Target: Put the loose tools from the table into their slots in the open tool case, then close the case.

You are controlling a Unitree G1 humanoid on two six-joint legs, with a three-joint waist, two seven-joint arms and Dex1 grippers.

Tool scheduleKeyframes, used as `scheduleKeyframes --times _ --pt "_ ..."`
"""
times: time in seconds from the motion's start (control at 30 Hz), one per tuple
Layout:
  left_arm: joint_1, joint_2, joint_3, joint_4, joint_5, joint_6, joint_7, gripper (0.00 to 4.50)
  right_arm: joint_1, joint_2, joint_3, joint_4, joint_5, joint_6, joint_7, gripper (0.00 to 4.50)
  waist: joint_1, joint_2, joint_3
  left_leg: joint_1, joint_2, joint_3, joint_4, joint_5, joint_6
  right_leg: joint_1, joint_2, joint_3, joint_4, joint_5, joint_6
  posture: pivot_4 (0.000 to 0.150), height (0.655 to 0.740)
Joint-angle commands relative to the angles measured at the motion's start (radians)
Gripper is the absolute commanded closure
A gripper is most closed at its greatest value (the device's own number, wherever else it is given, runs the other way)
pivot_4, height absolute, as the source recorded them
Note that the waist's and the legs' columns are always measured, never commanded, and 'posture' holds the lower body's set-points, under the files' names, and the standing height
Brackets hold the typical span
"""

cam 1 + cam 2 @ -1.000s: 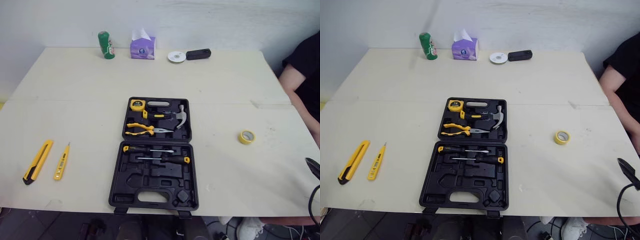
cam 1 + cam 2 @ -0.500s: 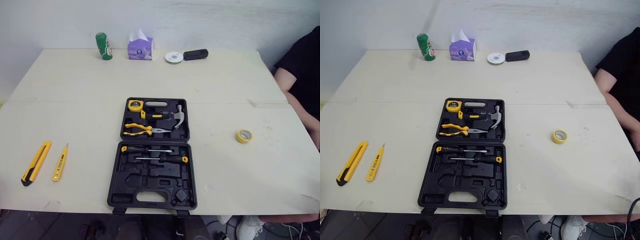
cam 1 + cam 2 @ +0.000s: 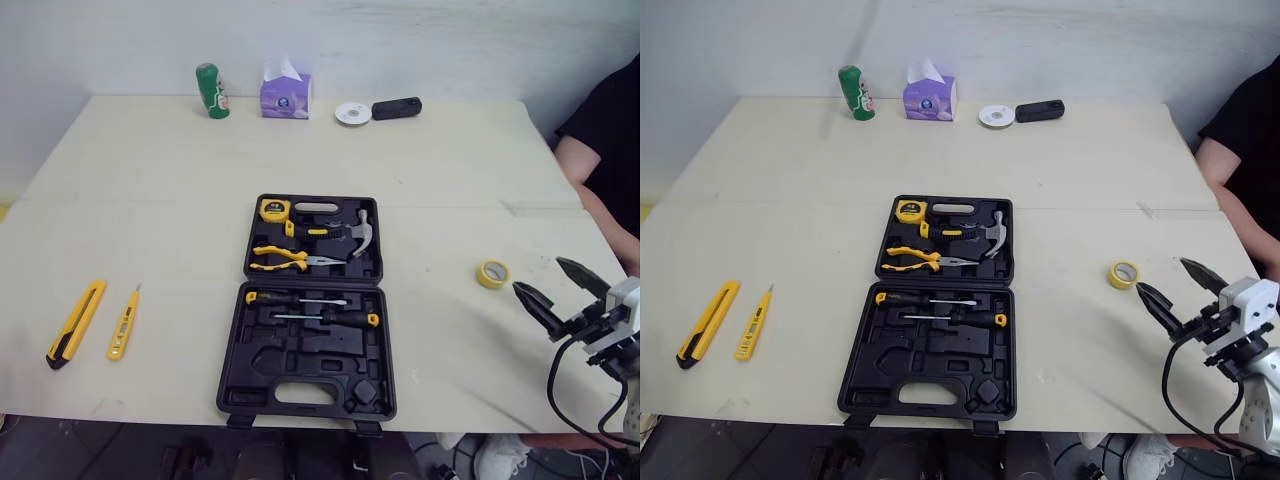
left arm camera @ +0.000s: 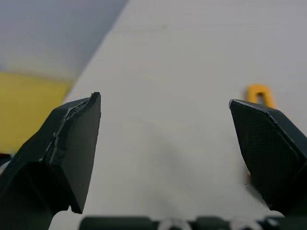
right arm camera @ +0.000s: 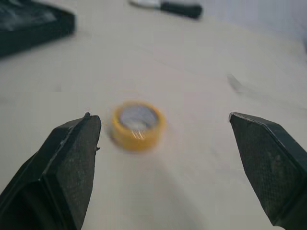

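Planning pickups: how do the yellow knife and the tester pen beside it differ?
The knife is longer and wider than the tester pen. The knife has a black near end; the tester pen narrows to a thin far tip. Both are yellow, lying flat, apart.

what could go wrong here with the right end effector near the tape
The open right end effector points at the tape roll, which lies flat, so it could shove the roll away instead of gripping it. A person's arm is close on that side, so a wide swing might hit it.
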Motion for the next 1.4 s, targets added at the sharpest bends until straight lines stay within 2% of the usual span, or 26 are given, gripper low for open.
scheduleKeyframes --times 0.03,0.13,0.27,0.4,0.57,0.67,0.77,0.83,0.97,1.17,1.4 --pt "0.08 -0.035 -0.023 -0.224 -0.037 0.098 -0.014 0.0 -0.03 -0.013 0.018 -0.092 0.035 0.055 0.038 0.06 0.002 -0.002 -0.001 0.0 0.0 0.0 0.0 0.0 0.0 0.0 0.0 0.0 0.0 0.0 0.0 0.15 0.74" --pt "0.173 -0.08 -0.074 -0.481 -0.063 0.213 0.007 0.0 -0.102 0.008 0.094 -0.168 0.035 0.059 0.079 0.06 0.001 -0.002 0.0 -0.001 -0.001 0.0 0.001 0.0 -0.001 0.001 0.0 0.0 0.0 0.0 0.0 0.15 0.74" --pt "0.215 -0.126 -0.069 -0.7 -0.112 0.343 0.098 0.0 -0.161 0.023 0.163 -0.258 0.045 0.051 0.153 0.06 0.001 -0.002 0.0 -0.001 -0.001 0.001 0.003 0.0 0.0 0.002 0.0 0.001 -0.003 0.001 0.003 0.15 0.74" --pt "0.271 -0.175 -0.048 -0.909 -0.169 0.529 0.267 0.0 -0.225 0.034 0.258 -0.331 0.035 0.061 0.218 0.06 0.002 -0.002 0.0 -0.001 -0.001 0.0 0.001 0.001 0.0 0.001 0.001 0.001 -0.002 0.001 0.002 0.15 0.74" --pt "0.271 -0.192 -0.084 -1.046 -0.119 0.618 0.399 0.0 -0.302 0.065 0.35 -0.375 0.059 0.133 0.259 0.06 0.002 -0.003 0.001 -0.001 -0.001 0.0 0.003 0.003 0.001 0.002 0.001 0.001 -0.002 0.001 0.002 0.15 0.74" --pt "0.232 -0.196 -0.196 -1.121 -0.061 0.746 0.549 0.0 -0.328 0.081 0.39 -0.395 0.075 0.164 0.29 0.06 0.01 -0.002 0.001 -0.001 -0.001 -0.001 0.003 0.003 0.001 0.002 0.0 0.001 -0.002 0.001 0.002 0.15 0.74" --pt "0.165 -0.219 -0.233 -1.135 -0.037 0.804 0.647 0.0 -0.345 0.095 0.408 -0.416 0.089 0.189 0.305 0.06 0.01 -0.003 0.001 -0.001 -0.001 -0.001 0.003 0.004 0.004 0.002 0.001 0.001 -0.002 0.001 0.002 0.15 0.74" --pt "0.098 -0.222 -0.26 -1.109 -0.073 0.883 0.681 0.0 -0.352 0.106 0.432 -0.43 0.092 0.202 0.32 0.06 0.01 -0.003 0.0 -0.001 -0.001 -0.001 0.003 0.004 0.004 0.002 0.001 0.0 -0.002 0.001 0.002 0.15 0.74" --pt "0.033 -0.198 -0.308 -1.058 -0.056 0.973 0.693 0.0 -0.353 0.122 0.449 -0.446 0.088 0.209 0.339 0.06 0.009 -0.003 0.0 -0.001 -0.001 -0.001 0.004 0.004 0.004 0.002 0.001 0.0 -0.001 0.001 0.002 0.15 0.74" --pt "-0.006 -0.213 -0.413 -1.013 0.033 0.95 0.696 0.0 -0.349 0.141 0.469 -0.443 0.062 0.178 0.372 0.06 0.003 -0.003 0.0 -0.001 -0.001 0.0 0.004 0.004 0.004 0.002 0.001 0.0 -0.001 0.001 0.002 0.15 0.74" --pt "-0.035 -0.234 -0.421 -0.946 0.075 0.937 0.686 0.0 -0.344 0.138 0.465 -0.444 0.038 0.175 0.353 0.06 0.005 -0.003 0.0 -0.001 -0.001 -0.001 0.004 0.005 0.001 0.002 0.001 0.0 0.0 0.001 0.002 0.15 0.74"
